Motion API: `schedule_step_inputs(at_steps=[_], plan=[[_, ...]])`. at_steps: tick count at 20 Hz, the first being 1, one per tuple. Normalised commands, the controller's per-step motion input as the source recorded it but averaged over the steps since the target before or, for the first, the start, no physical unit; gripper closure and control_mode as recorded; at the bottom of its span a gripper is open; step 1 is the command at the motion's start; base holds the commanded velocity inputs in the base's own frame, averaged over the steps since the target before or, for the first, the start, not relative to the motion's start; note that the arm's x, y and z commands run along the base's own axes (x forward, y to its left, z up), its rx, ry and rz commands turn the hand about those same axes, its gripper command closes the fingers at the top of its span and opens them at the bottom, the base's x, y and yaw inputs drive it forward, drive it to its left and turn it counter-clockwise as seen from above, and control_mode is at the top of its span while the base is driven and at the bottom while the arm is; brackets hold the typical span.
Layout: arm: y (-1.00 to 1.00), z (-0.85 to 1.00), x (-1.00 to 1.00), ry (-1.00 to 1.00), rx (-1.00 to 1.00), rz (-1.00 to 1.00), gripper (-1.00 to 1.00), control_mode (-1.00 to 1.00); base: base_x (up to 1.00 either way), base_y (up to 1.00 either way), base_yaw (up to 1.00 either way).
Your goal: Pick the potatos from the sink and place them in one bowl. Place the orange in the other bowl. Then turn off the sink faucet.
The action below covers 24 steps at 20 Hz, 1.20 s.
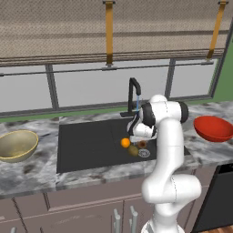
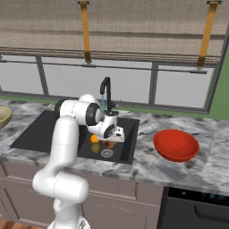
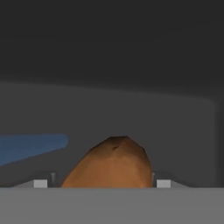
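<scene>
The reddish-brown potato [image 3: 111,164] lies on the floor of the black sink [image 1: 86,143], and my gripper [image 3: 101,183] hangs low over it. Its fingertips [image 3: 40,183] stand on either side of the potato, open, with a narrow gap on each side. From the left base view the gripper [image 1: 141,141] is down in the basin, right of the orange [image 1: 125,142] and the olive-brown potato [image 1: 133,150]. The tan-yellow bowl [image 1: 16,145] rests on the counter left of the sink. On the right sits the red bowl [image 2: 176,145]. Water runs from the black faucet [image 1: 134,93].
A round silver drain [image 1: 144,153] lies just in front of the potatoes. The grey marbled counter [image 1: 32,175] runs all around the basin. Behind the faucet a window sill [image 1: 68,109] spans the wall. A dark appliance [image 2: 197,210] sits below the counter at the right.
</scene>
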Motion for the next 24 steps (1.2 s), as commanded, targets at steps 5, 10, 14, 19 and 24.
schedule_step_inputs(at_steps=[5,10,14,19,24], plan=[[-0.19,0.21,-0.05,-0.01,0.02,0.0,1.0,-1.0,0.0,0.0,0.0],[-0.22,0.6,-0.14,-0.08,0.04,0.0,1.0,-1.0,0.0,0.0,0.0],[-0.03,0.66,-0.26,-0.14,0.01,0.0,1.0,-1.0,0.0,0.0,0.0],[0.0,0.71,-0.36,-0.13,0.0,0.0,1.0,-1.0,0.0,0.0,0.0],[0.0,0.78,-0.36,-0.09,0.0,0.0,1.0,-1.0,0.0,0.0,0.0]])
